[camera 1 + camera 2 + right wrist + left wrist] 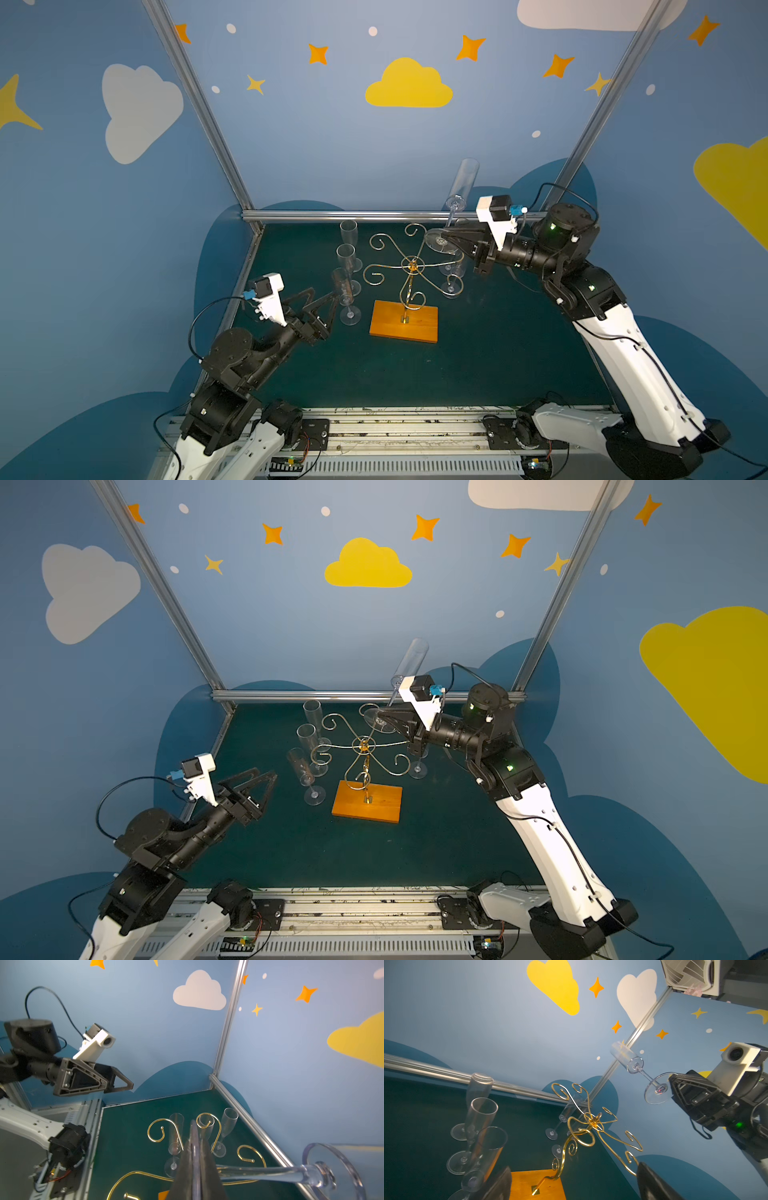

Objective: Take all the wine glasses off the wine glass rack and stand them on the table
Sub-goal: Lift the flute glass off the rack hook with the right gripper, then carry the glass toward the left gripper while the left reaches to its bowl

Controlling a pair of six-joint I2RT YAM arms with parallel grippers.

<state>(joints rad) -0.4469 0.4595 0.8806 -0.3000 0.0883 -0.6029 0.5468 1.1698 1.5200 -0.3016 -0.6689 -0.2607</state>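
The wine glass [462,179] is a clear flute. It hangs tilted in the air behind the wine glass rack [412,266], bowl toward the back wall. My right gripper [444,240] is shut on the rim of its round foot [194,1136], and the stem [270,1171] juts out sideways. In both top views the gold wire rack [364,744] stands on its orange-brown wooden base [368,803], and its arms carry no glass. My left gripper [323,296] is open and empty at the left, aimed at the rack [591,1122]. The raised glass [627,1057] also shows there.
Three clear flutes [347,255] stand in a row left of the rack, the nearest [300,766] just off my left fingertips. Two more glasses [453,282] stand under the rack's right arms. An aluminium rail [353,215] and blue walls close the back and sides.
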